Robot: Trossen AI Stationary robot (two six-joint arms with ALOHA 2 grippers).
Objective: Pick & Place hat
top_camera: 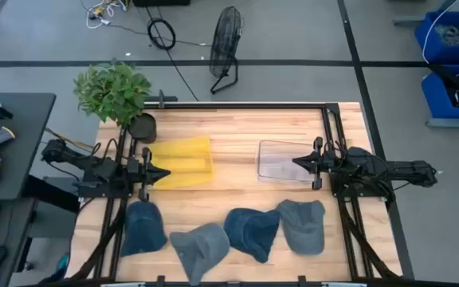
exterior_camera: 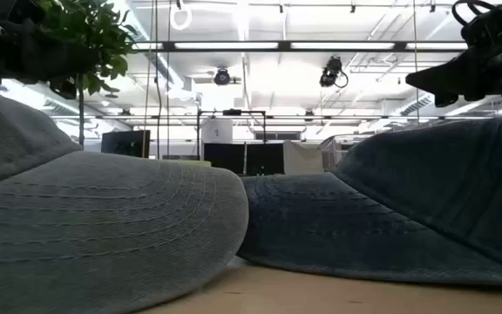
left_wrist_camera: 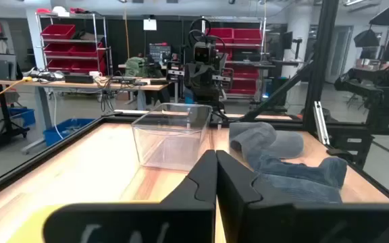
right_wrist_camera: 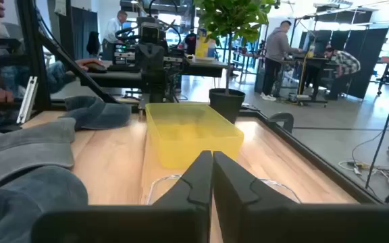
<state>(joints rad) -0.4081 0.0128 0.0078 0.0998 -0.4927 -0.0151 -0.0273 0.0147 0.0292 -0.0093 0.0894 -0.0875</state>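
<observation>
4 hats lie in row along table's near edge, within reach of either arm; yellow bin and clear bin sit behind (likely drop spots). Left gripper hovers over yellow bin, right gripper over clear bin; both pinched closed, holding nothing.

Four denim hats lie in a row along the wooden table's front edge. Behind them sit a yellow plastic bin on the left and a clear plastic bin on the right. A potted plant stands at the back-left corner.
</observation>
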